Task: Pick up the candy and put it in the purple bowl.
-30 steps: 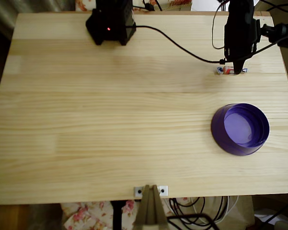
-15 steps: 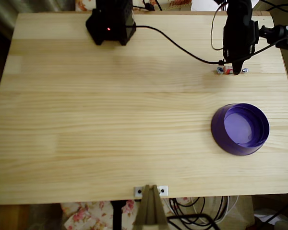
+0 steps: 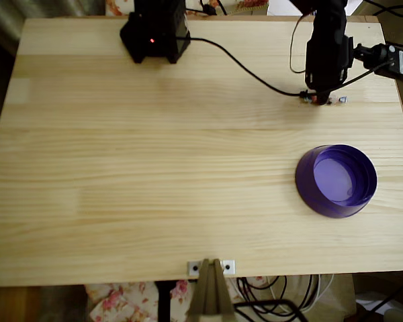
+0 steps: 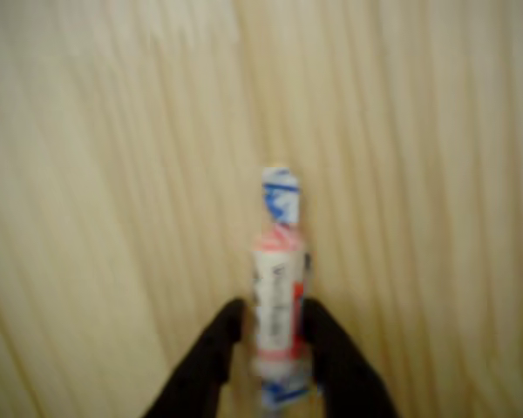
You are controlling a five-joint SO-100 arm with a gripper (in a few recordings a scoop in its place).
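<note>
Pinching candy mid-body, pincer narrow around it; lift straight, keep squeeze, carry toward purple bowl, lower right.

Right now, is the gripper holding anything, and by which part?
The gripper has its two fingers on either side of the candy, at the wrapper's middle; the twisted ends stick out.

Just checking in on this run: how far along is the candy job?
Done: the gripper has reached the candy near the table's far right edge in the overhead view. In hand: the wrist view shows the two fingers flanking the candy, seemingly pinching it; whether it has left the table is unclear. Left: carry it to the bowl, which holds no candy yet.
</note>
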